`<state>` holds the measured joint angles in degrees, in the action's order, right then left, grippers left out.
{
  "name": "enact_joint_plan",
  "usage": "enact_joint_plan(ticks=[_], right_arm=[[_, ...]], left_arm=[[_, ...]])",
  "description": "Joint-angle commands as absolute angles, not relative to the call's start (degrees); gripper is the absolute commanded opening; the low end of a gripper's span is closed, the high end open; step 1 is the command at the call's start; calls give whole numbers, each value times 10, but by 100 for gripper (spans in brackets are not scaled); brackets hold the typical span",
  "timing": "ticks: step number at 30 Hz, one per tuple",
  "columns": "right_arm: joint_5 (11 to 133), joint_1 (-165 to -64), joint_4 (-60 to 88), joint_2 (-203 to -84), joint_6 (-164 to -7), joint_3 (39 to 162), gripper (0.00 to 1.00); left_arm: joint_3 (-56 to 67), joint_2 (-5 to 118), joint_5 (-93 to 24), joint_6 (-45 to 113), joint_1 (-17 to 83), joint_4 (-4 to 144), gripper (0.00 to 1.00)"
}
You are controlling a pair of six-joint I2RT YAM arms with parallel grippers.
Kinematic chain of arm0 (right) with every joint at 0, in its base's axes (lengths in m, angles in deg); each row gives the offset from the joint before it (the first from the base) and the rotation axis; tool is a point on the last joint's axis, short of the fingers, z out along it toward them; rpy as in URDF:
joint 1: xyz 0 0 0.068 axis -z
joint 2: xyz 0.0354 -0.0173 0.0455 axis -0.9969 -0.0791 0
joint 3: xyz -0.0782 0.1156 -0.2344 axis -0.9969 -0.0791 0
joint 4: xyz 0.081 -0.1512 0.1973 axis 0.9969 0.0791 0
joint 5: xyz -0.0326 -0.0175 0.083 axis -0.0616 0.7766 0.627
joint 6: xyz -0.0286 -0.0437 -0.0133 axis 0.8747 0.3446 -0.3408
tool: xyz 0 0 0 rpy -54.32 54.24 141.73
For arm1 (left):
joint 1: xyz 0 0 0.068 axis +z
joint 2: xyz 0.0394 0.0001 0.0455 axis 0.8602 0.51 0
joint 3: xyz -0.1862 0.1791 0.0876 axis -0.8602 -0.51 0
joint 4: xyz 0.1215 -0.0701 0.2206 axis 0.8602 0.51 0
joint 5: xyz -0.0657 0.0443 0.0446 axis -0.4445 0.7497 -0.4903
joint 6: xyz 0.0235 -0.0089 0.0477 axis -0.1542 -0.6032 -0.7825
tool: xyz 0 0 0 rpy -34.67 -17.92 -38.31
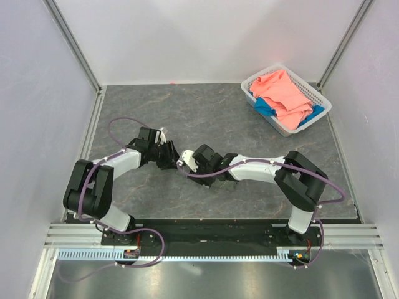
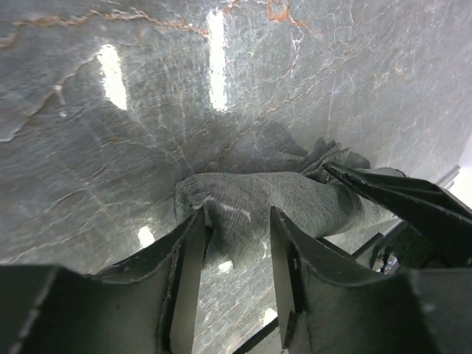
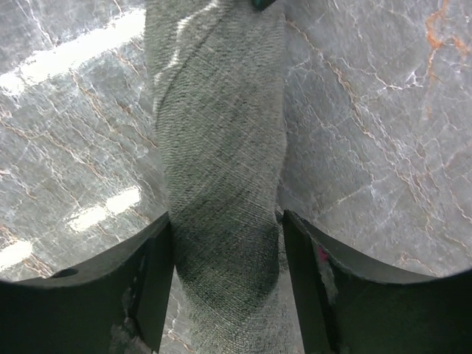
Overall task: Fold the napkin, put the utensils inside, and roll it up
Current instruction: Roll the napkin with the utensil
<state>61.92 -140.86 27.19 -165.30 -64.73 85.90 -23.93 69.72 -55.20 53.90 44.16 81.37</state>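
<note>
The napkin (image 2: 273,203) lies on the dark tabletop as a tight grey roll, between the two arms at mid-table. My left gripper (image 2: 236,221) stands open, its fingertips on either side of one loose end of the roll. My right gripper (image 3: 227,221) is closing on the napkin (image 3: 221,147), and the roll fills the gap between its fingers. In the top view the left gripper (image 1: 167,156) and the right gripper (image 1: 187,163) nearly meet. One right finger (image 2: 413,203) shows in the left wrist view. The utensils are hidden.
A white basket (image 1: 308,84) stands at the back right, holding a salmon-pink cloth (image 1: 283,90) and a blue cloth (image 1: 265,107). White walls with metal posts enclose the table on three sides. The arm bases sit on a rail at the near edge.
</note>
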Motion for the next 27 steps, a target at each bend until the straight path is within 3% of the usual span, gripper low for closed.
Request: enact_joint_plan(ticks=[1,9,16,27], right_arm=[[657,-1390,269,-1666,-642,880,64],[851,-1350,339,-1703,-672,921,45],[1025,-1299,390,-1762,-719,955,41],[1128,-1262,419,-1843,-750,996,41]], left_arm=[[-236,656,-511,516,440,822,50],[-269,598,-465,514,440,817,52],[-319,545,-463,516,440,780,54],[-345,545,-477,520,440,736,55]])
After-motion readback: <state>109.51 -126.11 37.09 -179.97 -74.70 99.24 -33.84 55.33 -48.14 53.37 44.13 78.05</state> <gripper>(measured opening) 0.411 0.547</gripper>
